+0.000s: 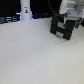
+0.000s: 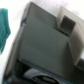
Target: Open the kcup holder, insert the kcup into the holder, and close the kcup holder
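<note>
The kcup holder (image 1: 62, 27) is a black boxy unit at the exterior view's upper right on the white table. My gripper (image 1: 68, 16) hangs right over its top, touching or nearly touching it. The wrist view is filled by the holder's dark top (image 2: 42, 42), with a round cup slot (image 2: 45, 79) showing at one edge. A blurred boxy grey part (image 2: 67, 22), perhaps a finger, lies against the holder. I cannot tell how the jaws stand. The kcup is not clearly in view. A teal-green shape (image 2: 4, 27) sits beside the holder, too blurred to name.
A taller white bottle-like object (image 1: 25, 11) with a dark mark stands at the back, toward the exterior view's left, with a blue glow beside it. Dark items line the table's (image 1: 35, 55) far edge.
</note>
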Available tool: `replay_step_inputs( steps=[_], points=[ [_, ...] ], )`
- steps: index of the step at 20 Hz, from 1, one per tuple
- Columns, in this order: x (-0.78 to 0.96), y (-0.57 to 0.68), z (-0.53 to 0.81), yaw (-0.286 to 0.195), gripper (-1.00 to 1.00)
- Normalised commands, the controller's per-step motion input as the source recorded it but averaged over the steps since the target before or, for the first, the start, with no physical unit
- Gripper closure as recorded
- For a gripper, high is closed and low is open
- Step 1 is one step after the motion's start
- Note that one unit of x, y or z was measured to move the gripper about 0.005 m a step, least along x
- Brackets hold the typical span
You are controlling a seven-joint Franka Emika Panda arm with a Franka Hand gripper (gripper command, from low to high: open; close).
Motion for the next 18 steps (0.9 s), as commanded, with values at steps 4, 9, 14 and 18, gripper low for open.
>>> replay_step_inputs(
  steps=[4,9,14,18],
  points=[
    [0.14,0.39,0.14,-0.007,-1.00],
    [0.01,0.52,0.11,0.047,-1.00],
    [-0.13,0.46,0.08,0.091,-1.00],
    [-0.10,0.38,0.04,0.068,-1.00]
  ],
)
